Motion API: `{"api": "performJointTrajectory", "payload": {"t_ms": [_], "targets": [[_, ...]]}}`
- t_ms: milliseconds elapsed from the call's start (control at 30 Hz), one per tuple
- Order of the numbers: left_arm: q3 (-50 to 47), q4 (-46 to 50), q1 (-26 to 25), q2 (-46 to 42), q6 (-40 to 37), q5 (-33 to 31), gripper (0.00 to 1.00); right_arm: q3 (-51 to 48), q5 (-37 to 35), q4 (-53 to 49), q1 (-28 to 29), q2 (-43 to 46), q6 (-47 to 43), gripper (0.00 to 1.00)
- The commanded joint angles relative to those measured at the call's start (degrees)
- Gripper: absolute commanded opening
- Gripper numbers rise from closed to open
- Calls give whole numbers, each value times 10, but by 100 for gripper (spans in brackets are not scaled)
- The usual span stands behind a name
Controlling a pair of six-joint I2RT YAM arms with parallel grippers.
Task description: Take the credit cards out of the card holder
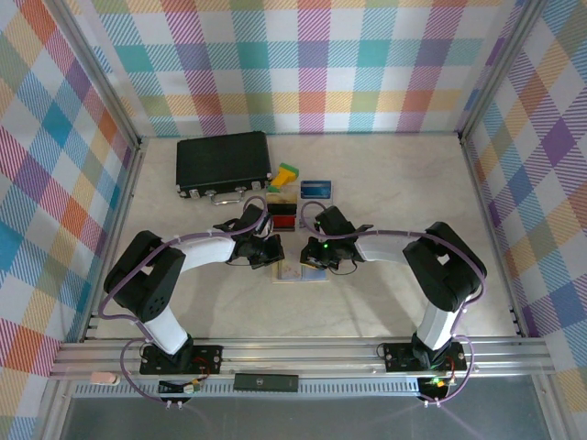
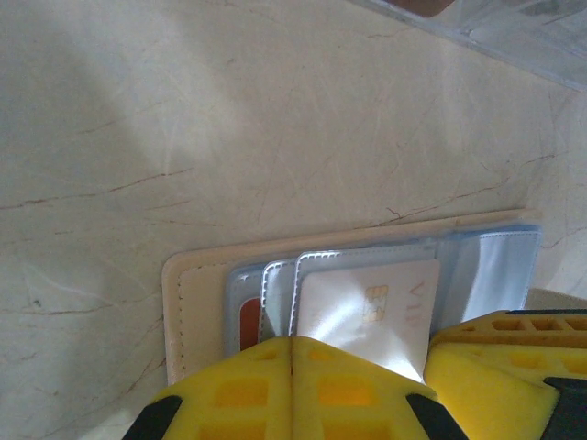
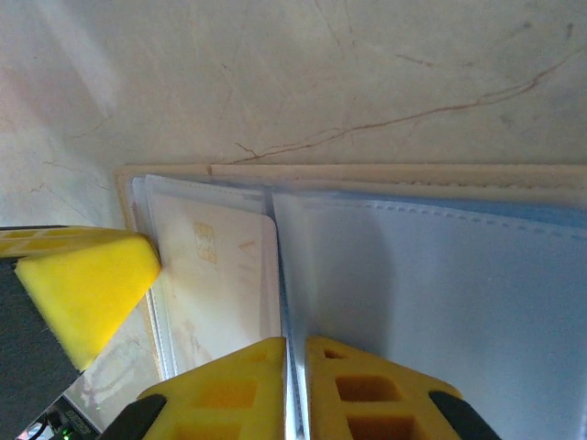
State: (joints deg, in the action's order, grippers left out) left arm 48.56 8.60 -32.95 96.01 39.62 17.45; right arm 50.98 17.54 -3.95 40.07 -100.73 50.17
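I'm pressing my left gripper (image 2: 292,385), jaws fully closed and empty, onto the holder (image 2: 197,293), probably pinning it to the table (image 2: 183,110). At 3 o'clock my right gripper (image 3: 293,390) is pinching a clear pocket leaf, seemingly baring the white card (image 2: 367,307) at 12 o'clock.

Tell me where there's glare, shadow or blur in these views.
Left wrist: glare bleaches the white credit card; the left claw looks soft. Right wrist: shadow dims the card holder; the right claw looks soft. Top external: evenly lit, sharp.

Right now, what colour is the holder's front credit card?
Whitish credit card, clearest in the left wrist view.
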Motion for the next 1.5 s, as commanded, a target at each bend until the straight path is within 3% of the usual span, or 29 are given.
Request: {"api": "performJointTrajectory", "payload": {"t_ms": [0, 233, 1000, 1467], "targets": [[-18, 18, -4, 16, 4, -11, 2, 3, 18, -1, -3, -14, -4, 14], [-22, 16, -4, 19, 4, -8, 2, 12, 38, -1, -3, -27, -8, 14], [-29, 17, -4, 15, 7, -21, 1, -38, -13, 41, -3, 37, -3, 16], [-30, 17, -4, 14, 8, -18, 1, -29, 36, 67, -3, 3, -1, 17]]}}
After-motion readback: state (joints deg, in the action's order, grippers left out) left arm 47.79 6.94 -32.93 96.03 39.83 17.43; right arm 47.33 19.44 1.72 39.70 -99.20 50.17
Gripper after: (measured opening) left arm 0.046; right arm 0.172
